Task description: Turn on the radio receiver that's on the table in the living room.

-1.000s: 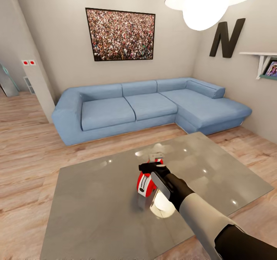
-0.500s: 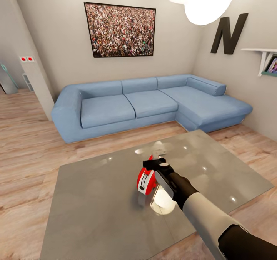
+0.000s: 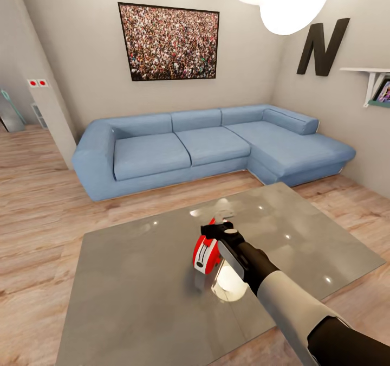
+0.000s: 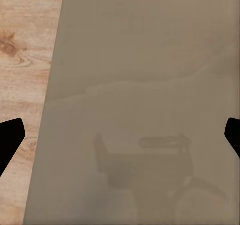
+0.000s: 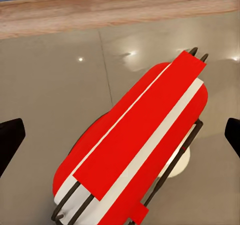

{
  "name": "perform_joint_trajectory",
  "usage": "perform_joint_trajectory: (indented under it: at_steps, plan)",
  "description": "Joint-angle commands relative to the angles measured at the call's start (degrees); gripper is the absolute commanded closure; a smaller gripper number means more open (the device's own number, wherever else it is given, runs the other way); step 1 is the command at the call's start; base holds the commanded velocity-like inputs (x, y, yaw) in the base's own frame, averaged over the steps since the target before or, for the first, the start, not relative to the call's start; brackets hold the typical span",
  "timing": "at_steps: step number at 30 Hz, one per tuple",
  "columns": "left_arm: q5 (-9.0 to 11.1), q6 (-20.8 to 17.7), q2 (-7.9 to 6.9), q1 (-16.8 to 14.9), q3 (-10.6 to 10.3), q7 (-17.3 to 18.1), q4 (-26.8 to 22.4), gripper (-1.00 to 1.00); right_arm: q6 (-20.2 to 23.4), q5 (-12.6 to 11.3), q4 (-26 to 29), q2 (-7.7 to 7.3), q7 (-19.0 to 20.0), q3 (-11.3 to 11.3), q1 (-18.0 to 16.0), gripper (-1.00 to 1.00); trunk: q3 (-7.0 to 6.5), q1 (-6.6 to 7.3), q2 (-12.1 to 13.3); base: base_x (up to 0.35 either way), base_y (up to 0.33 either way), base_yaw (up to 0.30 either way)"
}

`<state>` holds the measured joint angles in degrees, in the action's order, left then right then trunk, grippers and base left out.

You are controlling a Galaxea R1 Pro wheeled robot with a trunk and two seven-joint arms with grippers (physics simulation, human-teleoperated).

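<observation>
On glossy grey table [image 3: 141,279], slim red-and-white radio receiver [image 3: 206,253].

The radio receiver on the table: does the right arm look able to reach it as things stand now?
Probably yes. The right gripper is already at the radio receiver on the table; in the right wrist view its open fingers flank the red body with nothing between.

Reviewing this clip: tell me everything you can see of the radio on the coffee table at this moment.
The radio is a small, slim, bright red box with white stripes, a white end face with dark slits and rounded corners; thin dark wire runs along its edges. It looks like glossy plastic. It stands on the grey reflective table, near the middle, with its reflection below. The right gripper is open right above it, fingers spread wide on either side. They do not touch it.
</observation>
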<state>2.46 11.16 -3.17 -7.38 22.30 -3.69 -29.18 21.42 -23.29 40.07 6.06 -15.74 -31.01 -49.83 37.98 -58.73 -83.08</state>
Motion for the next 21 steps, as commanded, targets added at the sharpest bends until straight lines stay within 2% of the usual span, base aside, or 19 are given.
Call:
perform_joint_trajectory:
  at_steps: [1, 7, 13, 21]
  plan:
    - [0.0, 0.0, -0.01, 0.0, -0.02, 0.0, 0.0, -1.0, 0.01, 0.0, 0.0, 0.0, -0.04, 0.03, 0.0, -1.0, 0.0, 0.0, 0.0, 0.0, 0.0, 0.0]
    - [-0.01, 0.0, -0.03, 0.0, -0.04, 0.0, 0.0, -1.0, 0.03, -0.03, 0.01, 0.0, 0.08, 0.14, 0.0, -1.0, 0.0, 0.0, 0.0, 0.0, 0.0, 0.0]
    - [-0.07, -0.14, -0.15, 0.0, 0.0, -0.08, 0.0, -1.0, 0.06, -0.01, 0.01, 0.0, 0.1, 0.16, 0.0, -1.0, 0.0, 0.0, 0.0, 0.141, -0.042, 0.0]
    - [-0.07, -0.09, -0.17, 0.0, 0.02, -0.09, 0.0, -1.0, 0.05, -0.01, 0.01, 0.0, 0.12, 0.16, 0.0, -1.0, 0.0, 0.0, 0.0, 0.021, -0.007, 0.0]
